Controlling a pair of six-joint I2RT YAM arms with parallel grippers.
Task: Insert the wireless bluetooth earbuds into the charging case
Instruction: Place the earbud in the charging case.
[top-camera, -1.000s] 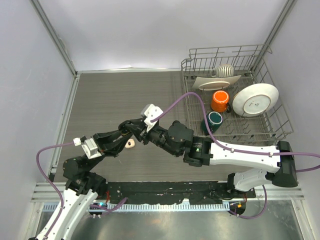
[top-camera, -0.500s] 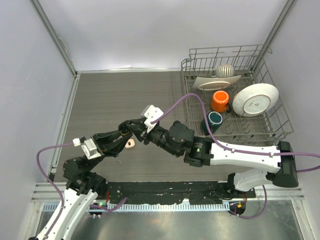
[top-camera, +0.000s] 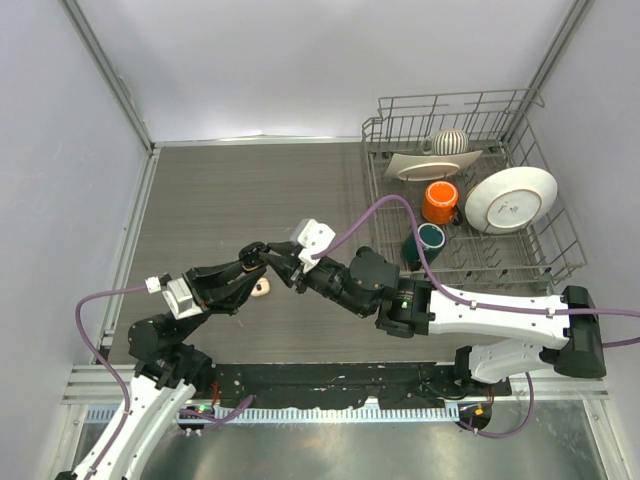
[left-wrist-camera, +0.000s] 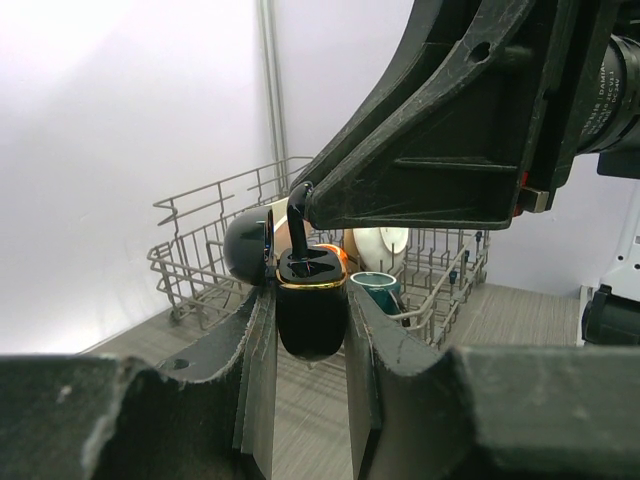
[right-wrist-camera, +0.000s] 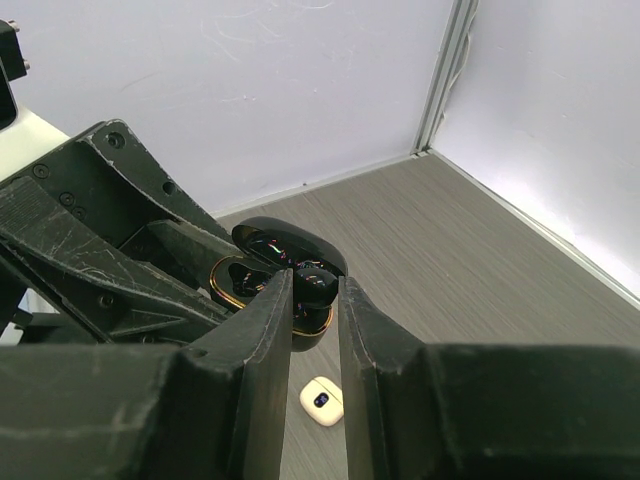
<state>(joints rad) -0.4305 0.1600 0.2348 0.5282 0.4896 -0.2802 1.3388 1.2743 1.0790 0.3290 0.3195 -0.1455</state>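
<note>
One black earbud (left-wrist-camera: 299, 225) is held pinched in the right hand (right-wrist-camera: 314, 295), whose fingers are drawn in narrow around it. Its stem is pointed down into the open well of the black, gold-rimmed charging case (right-wrist-camera: 250, 275). The case is clamped upright in the left hand (left-wrist-camera: 310, 315), lid swung back, and is held up off the bench (top-camera: 220, 190). Against the overhead pictures from the last second, the right wrist is seen shifted a little to the right. The left hand and case are scarcely moved. This shift is read as a fine correction of angle over the socket, not a retreat. The stem tip is seen at or just inside the rim, yet the bud head is kept proud of the case and has not been let go. Insertion is therefore judged begun but not finished. Whether the stem is truly seated cannot be told from these views. No second black bud and no white buds can be made out anywhere. A small pale object (right-wrist-camera: 322, 400), possibly another case, is left lying on the bench below the two hands. A wire dish rack (top-camera: 372, 190) with crockery is noted at the far right, well apart from the work.
</note>
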